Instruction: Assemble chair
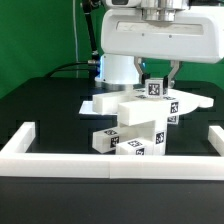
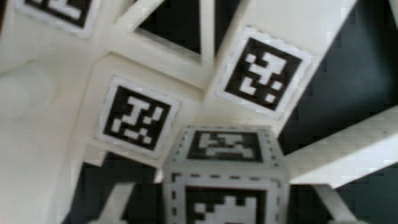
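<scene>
The white chair parts (image 1: 140,118) stand stacked in the middle of the black table, with tags on their faces. On top rises a short white tagged bar (image 1: 155,90). My gripper (image 1: 157,82) comes straight down over it, one finger on each side, shut on the bar. In the wrist view the bar (image 2: 222,150) fills the space between my grey fingers (image 2: 121,198), its tagged end facing the camera and my gripper (image 2: 222,200) around it. Wider tagged slabs (image 2: 134,115) lie beneath. Two small tagged blocks (image 1: 112,142) sit at the foot of the stack.
A white border wall (image 1: 60,158) runs along the front and up both sides. A flat white slab (image 1: 98,103) sticks out behind the stack toward the exterior view's left. The arm's white base (image 1: 120,65) stands at the back, before a green backdrop.
</scene>
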You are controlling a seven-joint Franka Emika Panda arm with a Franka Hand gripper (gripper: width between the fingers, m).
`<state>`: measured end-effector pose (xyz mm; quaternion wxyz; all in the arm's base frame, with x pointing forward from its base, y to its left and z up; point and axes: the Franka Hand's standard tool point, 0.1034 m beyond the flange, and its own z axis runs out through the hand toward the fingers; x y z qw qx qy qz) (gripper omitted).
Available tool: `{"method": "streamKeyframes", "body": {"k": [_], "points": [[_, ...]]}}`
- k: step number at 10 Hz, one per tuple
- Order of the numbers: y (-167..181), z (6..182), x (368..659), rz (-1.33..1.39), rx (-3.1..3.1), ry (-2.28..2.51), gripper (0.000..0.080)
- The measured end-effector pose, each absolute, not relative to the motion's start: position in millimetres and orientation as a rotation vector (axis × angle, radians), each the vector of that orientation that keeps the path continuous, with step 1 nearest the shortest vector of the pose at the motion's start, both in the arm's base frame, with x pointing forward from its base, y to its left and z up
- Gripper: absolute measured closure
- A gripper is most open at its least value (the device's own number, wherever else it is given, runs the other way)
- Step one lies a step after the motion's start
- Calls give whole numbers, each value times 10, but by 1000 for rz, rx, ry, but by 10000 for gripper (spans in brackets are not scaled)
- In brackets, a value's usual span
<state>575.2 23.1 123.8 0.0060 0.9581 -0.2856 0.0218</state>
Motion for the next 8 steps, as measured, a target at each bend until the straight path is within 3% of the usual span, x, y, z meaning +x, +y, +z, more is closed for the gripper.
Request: {"method": "streamKeyframes", "body": {"k": [8], "points": [[259, 1234, 5752, 64, 2660, -1690, 515]]}}
